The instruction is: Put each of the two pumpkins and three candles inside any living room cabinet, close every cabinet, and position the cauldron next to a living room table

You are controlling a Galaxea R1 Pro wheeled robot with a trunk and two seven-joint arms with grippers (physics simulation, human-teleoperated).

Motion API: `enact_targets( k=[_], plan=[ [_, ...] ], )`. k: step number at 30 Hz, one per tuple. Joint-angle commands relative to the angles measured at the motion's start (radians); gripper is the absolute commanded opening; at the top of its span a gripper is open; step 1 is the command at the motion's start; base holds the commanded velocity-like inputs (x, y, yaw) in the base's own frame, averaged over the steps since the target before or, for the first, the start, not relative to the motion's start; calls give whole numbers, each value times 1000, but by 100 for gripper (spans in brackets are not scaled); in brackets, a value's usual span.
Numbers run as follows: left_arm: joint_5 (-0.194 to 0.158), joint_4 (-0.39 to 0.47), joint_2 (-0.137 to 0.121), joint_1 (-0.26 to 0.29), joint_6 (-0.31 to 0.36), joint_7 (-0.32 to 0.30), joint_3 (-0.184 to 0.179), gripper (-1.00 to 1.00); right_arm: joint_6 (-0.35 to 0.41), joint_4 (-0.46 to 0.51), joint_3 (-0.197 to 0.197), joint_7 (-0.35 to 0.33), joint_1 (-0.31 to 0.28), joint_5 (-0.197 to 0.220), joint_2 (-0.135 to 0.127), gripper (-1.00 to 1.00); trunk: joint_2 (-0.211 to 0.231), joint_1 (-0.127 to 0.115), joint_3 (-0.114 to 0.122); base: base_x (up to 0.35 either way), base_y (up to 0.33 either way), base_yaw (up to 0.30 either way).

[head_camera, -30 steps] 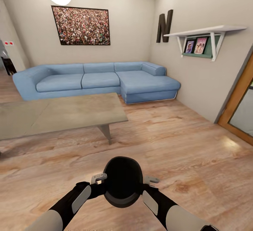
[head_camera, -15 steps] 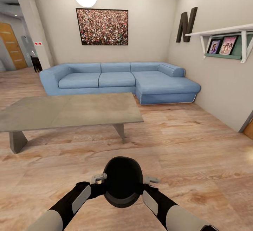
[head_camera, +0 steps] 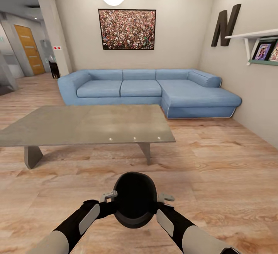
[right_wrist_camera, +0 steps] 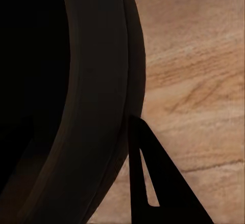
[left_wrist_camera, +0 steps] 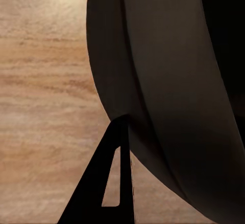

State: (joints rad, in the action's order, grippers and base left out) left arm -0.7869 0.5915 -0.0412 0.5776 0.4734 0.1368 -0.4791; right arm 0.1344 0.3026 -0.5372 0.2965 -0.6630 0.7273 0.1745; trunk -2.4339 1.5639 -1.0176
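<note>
We see the cauldron, a round black pot with a thick rolled rim and a matte dark wall, carried low at six o'clock in the head view, its mouth turned toward the camera so the interior reads as plain black. It hangs above the floor, between the two forearms. The left gripper meets its rim at nine o'clock and the right gripper at three o'clock. In the left wrist view one dark finger lies against the outside of the curved wall; in the right wrist view one finger likewise rests on the outer rim. Each gripper appears clamped on the rim, the second finger of each being hidden.

The floor is light wood planking with a warm grain. The table, low and rectangular with a glossy grey top and angled grey legs, stands at nine o'clock, well apart from the cauldron. Beyond it a blue corner sofa lines the far wall beneath a framed picture. A dark letter N and a white wall shelf sit at two o'clock; an orange door at ten o'clock.
</note>
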Motion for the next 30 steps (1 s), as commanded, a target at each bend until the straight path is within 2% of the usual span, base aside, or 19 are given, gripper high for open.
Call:
enact_targets(
  k=[1,2,5,7,10,13,27,28,30],
  plan=[
    [-16,4,-2,1,-4,3,-1,-100,-2,6,-11,1,-1,-4,0,-100,-1,0,-1,0,0,0],
    [7,4,-5,-1,-4,0,3,-100,-3,11,-12,-4,-1,-1,0,-100,-1,0,-1,0,0,0],
    [42,4,-6,-2,-4,0,12,-100,-1,23,23,-21,-1,-3,0,-100,-1,0,-1,0,0,0],
    [56,12,-6,-1,-3,4,22,-100,3,30,37,-27,-1,-5,0,-100,-1,0,-1,0,0,0],
    [70,23,-6,-1,-3,5,38,-100,6,44,64,-35,-1,-41,-1,-100,-1,0,-1,0,0,0],
    [79,25,-6,-1,-3,6,48,-100,7,52,82,-37,-1,-54,-1,-100,-1,0,-1,21,0,0],
    [75,25,-5,-1,-2,6,47,-100,8,49,93,-37,-1,-67,-1,-100,-1,0,-1,58,0,0],
    [-18,25,-5,-1,-2,6,7,-100,8,92,-12,-37,-1,-2,-1,-100,-1,0,-1,182,0,0],
    [-18,25,-5,-1,-2,6,6,-100,8,92,-12,-37,-1,-2,-1,-100,-1,0,-1,215,0,0]
  ],
)
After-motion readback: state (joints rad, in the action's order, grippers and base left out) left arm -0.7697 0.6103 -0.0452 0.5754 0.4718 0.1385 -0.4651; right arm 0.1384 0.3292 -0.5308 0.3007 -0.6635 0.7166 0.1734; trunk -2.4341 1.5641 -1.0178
